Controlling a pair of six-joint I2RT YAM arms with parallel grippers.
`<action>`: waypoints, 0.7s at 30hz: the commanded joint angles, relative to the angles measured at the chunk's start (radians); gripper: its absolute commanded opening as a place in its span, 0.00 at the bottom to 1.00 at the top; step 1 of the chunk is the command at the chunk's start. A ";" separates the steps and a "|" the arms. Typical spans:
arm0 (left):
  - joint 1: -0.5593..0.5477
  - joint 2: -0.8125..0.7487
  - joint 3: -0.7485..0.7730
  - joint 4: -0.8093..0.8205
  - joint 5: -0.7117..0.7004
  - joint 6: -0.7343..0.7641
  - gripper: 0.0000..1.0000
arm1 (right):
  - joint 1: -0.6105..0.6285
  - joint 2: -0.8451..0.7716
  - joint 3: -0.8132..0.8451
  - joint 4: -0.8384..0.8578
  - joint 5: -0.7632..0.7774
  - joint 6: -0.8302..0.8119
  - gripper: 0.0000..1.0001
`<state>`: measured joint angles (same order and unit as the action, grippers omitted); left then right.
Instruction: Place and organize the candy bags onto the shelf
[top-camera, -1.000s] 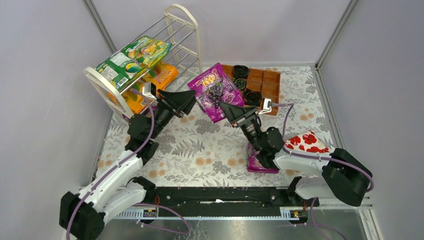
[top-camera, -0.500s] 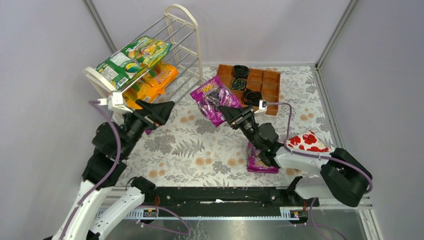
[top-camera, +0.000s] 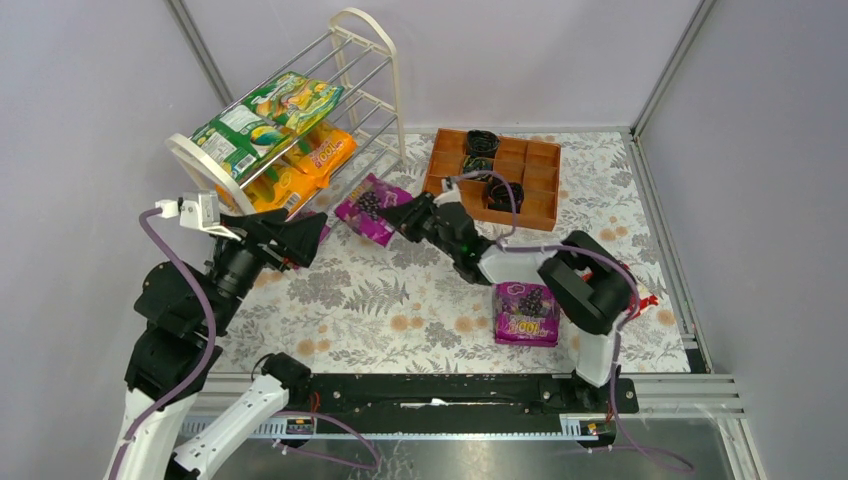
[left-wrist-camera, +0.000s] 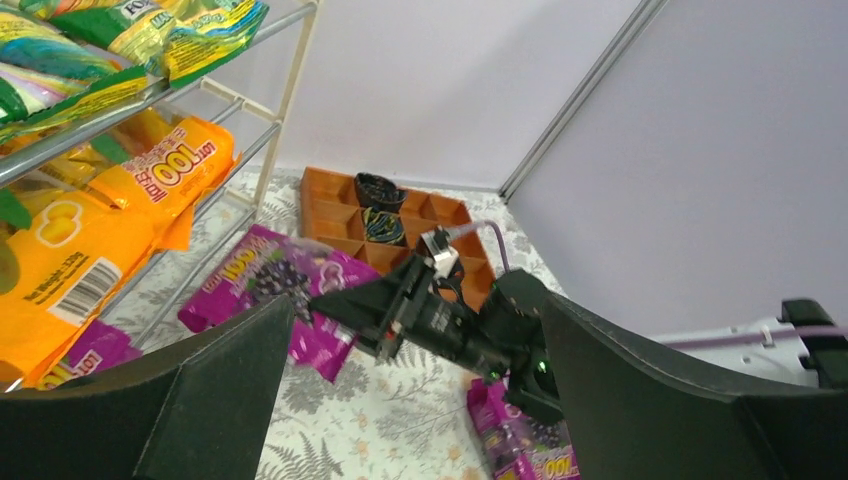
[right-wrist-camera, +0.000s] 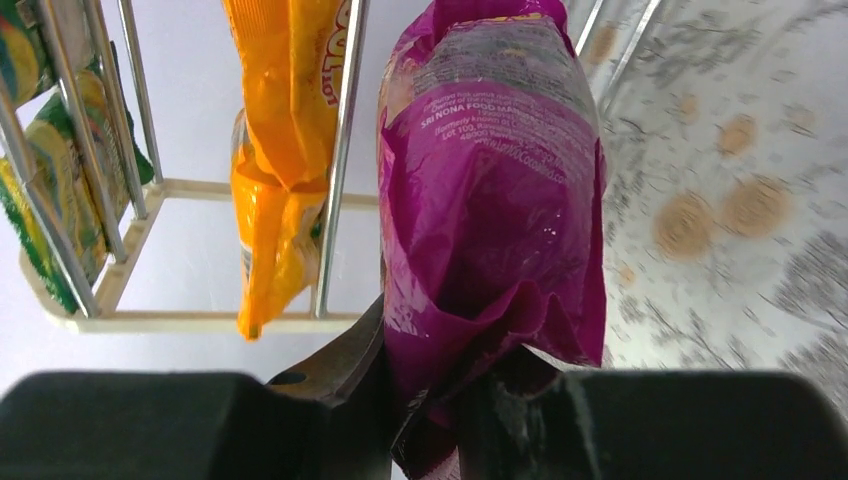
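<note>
1. The right gripper (top-camera: 405, 214) is clamped on the crumpled bottom edge of a purple bag (top-camera: 368, 204). It holds the bag low, just beside the open front of the shelf (top-camera: 360, 13).
2. Key relation: the bag's long axis runs from the fingers straight toward the shelf, free end leading. In the right wrist view that end sits alongside a silver rod, next to the orange bags (top-camera: 318, 155). My read is that the move is a short push in under the orange tier.
3. The left gripper (top-camera: 310, 238) has its fingers spread wide and holds nothing. It is near the shelf's near end frame and closer to the shelf than the right one.
4. Green bags (top-camera: 262, 120) lie on the top tier. A second purple bag (top-camera: 526, 313) lies flat on the table (top-camera: 400, 290) by the right arm.
5. Hard to make out:
   - The bottom rods are hidden by the bag and the left arm.
   - I cannot tell whether the held bag touches a rod or the table.
   - A purple corner (left-wrist-camera: 85, 350) shows beneath the orange bags; what it rests on is unclear.
</note>
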<state>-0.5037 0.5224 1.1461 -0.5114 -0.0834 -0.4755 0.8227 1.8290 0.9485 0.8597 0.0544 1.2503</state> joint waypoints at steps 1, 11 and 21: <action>-0.001 -0.026 0.041 -0.039 0.011 0.083 0.99 | -0.010 0.118 0.237 0.119 -0.051 0.005 0.04; -0.034 -0.068 0.018 -0.054 0.000 0.104 0.99 | -0.032 0.447 0.696 0.033 -0.125 -0.027 0.04; -0.051 -0.091 -0.031 -0.044 -0.003 0.092 0.99 | -0.031 0.706 1.054 -0.016 -0.174 -0.009 0.04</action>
<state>-0.5468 0.4427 1.1297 -0.5823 -0.0830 -0.3923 0.7937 2.4912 1.8423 0.7296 -0.0772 1.2213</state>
